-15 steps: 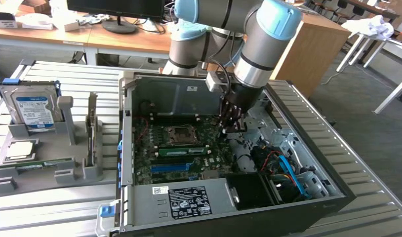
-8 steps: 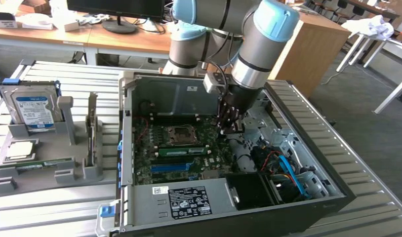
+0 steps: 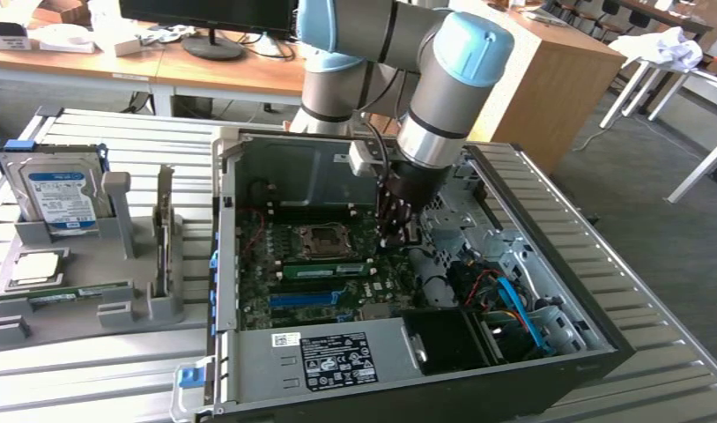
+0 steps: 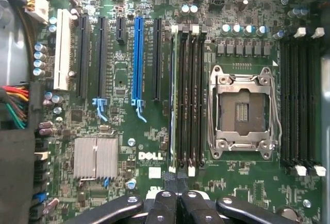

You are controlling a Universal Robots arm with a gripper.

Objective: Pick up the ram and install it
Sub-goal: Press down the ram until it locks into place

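Fingers (image 4: 166, 198) pressed together, I hover above one end of the ram (image 4: 172, 100), upright in its slot at the empty socket's (image 3: 323, 238) six o'clock in the exterior view, where even, straight-down pressure should latch it.

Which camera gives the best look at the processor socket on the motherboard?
The wrist view: the processor socket faces it squarely, metal frame and centre plain. The exterior view shows the socket small and at a slant.
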